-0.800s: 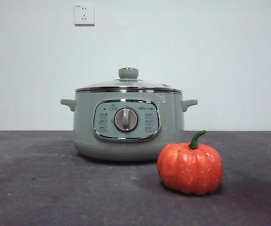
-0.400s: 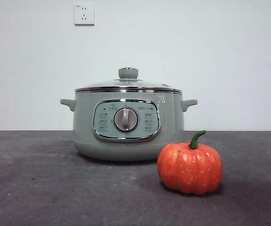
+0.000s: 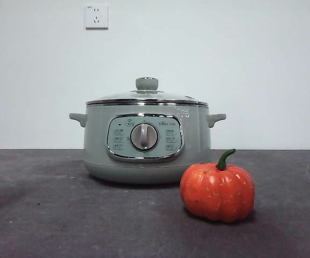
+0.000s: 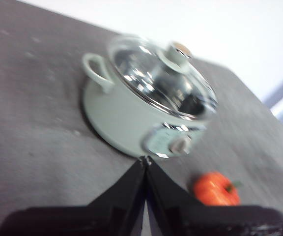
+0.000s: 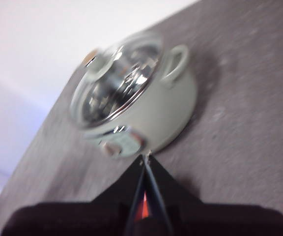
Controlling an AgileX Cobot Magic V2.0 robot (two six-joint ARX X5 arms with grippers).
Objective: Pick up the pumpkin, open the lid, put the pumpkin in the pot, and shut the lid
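Pot [image 3: 147,141] sits mid-table in the front view, lid [image 3: 147,97] seated on its chrome rim with the knob on top; the glass dome is thin from this low angle and nothing inside can be made out. The pumpkin [image 3: 217,192] stands on the dark table [image 3: 36,215] at about 4 o'clock from the pot, nearer the camera, its side covering a little of the pot's lower edge — whether the two touch cannot be told. Neither arm shows in this view.

From the left wrist, the left gripper [image 4: 145,160] hangs above the table with its jaws pressed together at the tips, holding nothing. From the right wrist, the right gripper [image 5: 146,158] is likewise closed and empty; the picture is blurred — the pot's panel is a smear — and only a sliver of orange shows through the slit between the jaws.
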